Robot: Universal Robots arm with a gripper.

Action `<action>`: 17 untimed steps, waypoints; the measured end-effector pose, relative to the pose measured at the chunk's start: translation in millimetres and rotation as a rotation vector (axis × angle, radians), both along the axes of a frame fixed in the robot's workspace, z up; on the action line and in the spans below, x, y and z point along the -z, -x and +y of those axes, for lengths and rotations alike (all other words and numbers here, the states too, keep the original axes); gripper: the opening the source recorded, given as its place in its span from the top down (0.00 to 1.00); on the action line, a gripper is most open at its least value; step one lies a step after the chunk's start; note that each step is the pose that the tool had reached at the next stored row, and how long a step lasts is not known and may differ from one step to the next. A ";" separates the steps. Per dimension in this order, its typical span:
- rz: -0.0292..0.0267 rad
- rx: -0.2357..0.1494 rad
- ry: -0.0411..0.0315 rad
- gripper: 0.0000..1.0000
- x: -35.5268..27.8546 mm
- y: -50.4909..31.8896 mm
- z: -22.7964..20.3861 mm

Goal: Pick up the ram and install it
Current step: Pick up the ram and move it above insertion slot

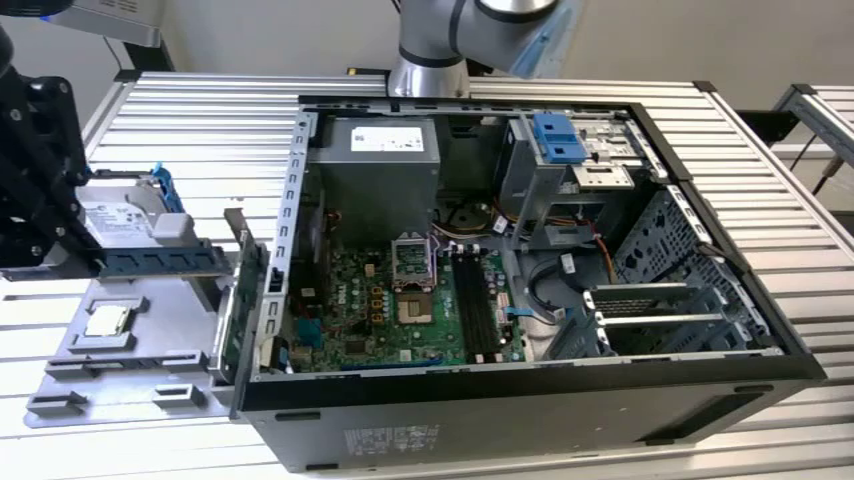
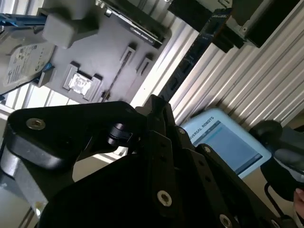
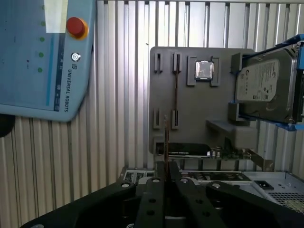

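I count two rams, one in my grip and one standing in the gray tray's holders, and one claw (image 3: 166,167) of my own. There is one gray tray (image 3: 190,109), and on it I see one hard drive (image 3: 266,85) and one processor chip (image 3: 204,70). At its edge stands one expansion card (image 3: 190,150). I count one open computer case (image 1: 534,420), with one motherboard (image 1: 387,310) and one power supply (image 1: 380,165) inside. I see one teach pendant (image 3: 33,71). The number of memory slots (image 1: 474,300) on the motherboard I cannot tell.

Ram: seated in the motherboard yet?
No, in the second wrist view the end effector grips the ram above the slatted table.
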State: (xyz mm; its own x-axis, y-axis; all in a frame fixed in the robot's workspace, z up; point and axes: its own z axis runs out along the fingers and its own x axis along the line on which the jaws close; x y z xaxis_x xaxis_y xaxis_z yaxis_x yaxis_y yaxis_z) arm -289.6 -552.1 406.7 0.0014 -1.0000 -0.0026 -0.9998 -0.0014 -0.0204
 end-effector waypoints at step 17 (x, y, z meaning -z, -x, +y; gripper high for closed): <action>0.0014 -0.008 0.0001 1.00 0.0 -76.5 0.0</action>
State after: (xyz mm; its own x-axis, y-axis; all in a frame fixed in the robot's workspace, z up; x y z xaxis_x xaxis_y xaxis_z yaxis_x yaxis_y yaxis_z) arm -213.0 -552.1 406.7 0.0098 -0.9999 -0.0025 -0.9998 -0.0098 -0.0190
